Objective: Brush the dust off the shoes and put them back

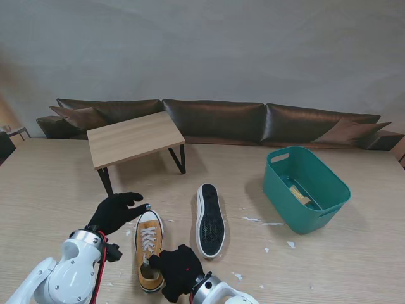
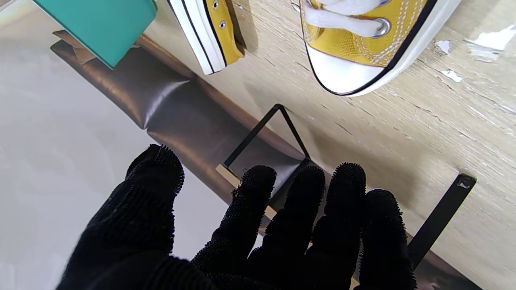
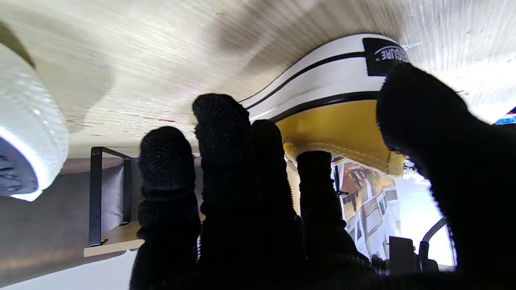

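Note:
A yellow canvas shoe (image 1: 149,246) with white laces stands upright on the table, toe pointing away from me. Its mate (image 1: 210,220) lies to its right with the black sole showing. My left hand (image 1: 117,209), in a black glove, hovers open with spread fingers just left of the yellow shoe's toe (image 2: 346,68); the left wrist view shows the fingers (image 2: 250,225) holding nothing. My right hand (image 1: 177,269) sits at that shoe's heel (image 3: 334,84). Its thumb is beside the heel and its fingers (image 3: 225,161) are stretched over the collar, still spread.
A teal basket (image 1: 335,190) with a brush (image 1: 300,191) inside stands at the right. A low wooden side table (image 1: 133,138) on black legs is beyond my left hand, a brown sofa (image 1: 215,117) behind. White paper scraps (image 1: 262,221) lie near the shoes.

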{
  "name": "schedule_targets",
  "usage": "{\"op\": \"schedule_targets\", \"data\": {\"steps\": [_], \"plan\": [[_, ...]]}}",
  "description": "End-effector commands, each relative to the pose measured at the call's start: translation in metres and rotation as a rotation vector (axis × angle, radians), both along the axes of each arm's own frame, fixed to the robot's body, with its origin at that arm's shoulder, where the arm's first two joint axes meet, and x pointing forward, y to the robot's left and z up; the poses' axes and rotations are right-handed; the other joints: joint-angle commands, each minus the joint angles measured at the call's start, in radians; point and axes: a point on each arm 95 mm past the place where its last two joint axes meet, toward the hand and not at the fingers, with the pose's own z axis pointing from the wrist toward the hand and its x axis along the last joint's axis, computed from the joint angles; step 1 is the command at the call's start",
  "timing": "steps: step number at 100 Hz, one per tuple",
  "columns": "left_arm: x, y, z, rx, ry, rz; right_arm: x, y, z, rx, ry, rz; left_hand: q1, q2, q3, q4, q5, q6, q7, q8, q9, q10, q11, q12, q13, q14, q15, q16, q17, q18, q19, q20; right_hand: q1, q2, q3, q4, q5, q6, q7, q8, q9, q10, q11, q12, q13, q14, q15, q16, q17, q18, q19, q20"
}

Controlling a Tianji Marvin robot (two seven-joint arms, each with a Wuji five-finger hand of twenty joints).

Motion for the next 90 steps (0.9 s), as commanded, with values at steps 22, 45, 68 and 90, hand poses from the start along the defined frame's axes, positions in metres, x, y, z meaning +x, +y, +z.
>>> {"op": "schedule_targets", "data": {"steps": [22, 45, 68, 90], "plan": [[-0.001, -0.002, -0.002, -0.006, 0.017, -0.011, -0.008, -0.003, 0.014, 0.063, 0.007, -0.001, 0.036, 0.034, -0.031, 0.036, 0.006, 0.010, 0.000, 0.007, 0.015, 0.019, 0.006, 0.010, -0.007, 0.033, 0.006, 0.010, -0.017, -0.008, 0.047, 0.016, -0.031, 0.039, 0.006, 0.033, -0.085, 0.001, -0.025, -0.034, -0.043, -0.008, -0.018, -0.042, -0.033, 0.016, -0.022, -0.022, -0.116, 0.017, -0.014, -0.025], [-0.001, -0.002, 0.001, -0.004, 0.011, -0.022, -0.014, -0.006, 0.031, 0.105, -0.021, 0.009, 0.038, 0.034, -0.034, 0.037, 0.006, 0.010, 0.000, 0.007, 0.017, 0.018, 0.007, 0.011, -0.001, 0.033, 0.009, 0.010, -0.015, -0.006, 0.047, 0.016, -0.086, 0.074, -0.035, 0.034, -0.105, -0.018, -0.036, -0.052, -0.090, 0.000, -0.042, -0.064, -0.083, 0.044, -0.100, -0.056, -0.171, 0.044, -0.084, -0.061], [-0.002, -0.002, 0.003, 0.001, 0.002, -0.029, -0.007, -0.010, 0.040, 0.138, -0.003, -0.015, 0.040, 0.035, -0.036, 0.038, 0.009, 0.007, 0.001, 0.008, 0.019, 0.021, 0.007, 0.011, -0.003, 0.038, 0.004, 0.007, -0.016, -0.004, 0.046, 0.016, -0.136, 0.128, -0.086, 0.041, -0.112, -0.040, -0.055, -0.057, -0.154, 0.009, -0.080, -0.094, -0.172, 0.100, -0.259, -0.126, -0.245, 0.105, -0.170, -0.093], [-0.004, -0.005, 0.002, 0.000, 0.003, -0.040, 0.006, -0.020, 0.053, 0.243, 0.068, -0.051, 0.041, 0.035, -0.036, 0.038, 0.015, 0.002, 0.004, 0.009, 0.016, 0.021, 0.005, 0.010, -0.006, 0.035, 0.006, 0.009, -0.016, -0.005, 0.046, 0.016, -0.154, 0.215, -0.149, 0.056, -0.063, -0.060, -0.062, -0.038, -0.176, 0.015, -0.106, -0.111, -0.212, 0.119, -0.344, -0.163, -0.272, 0.129, -0.230, -0.114]]}}
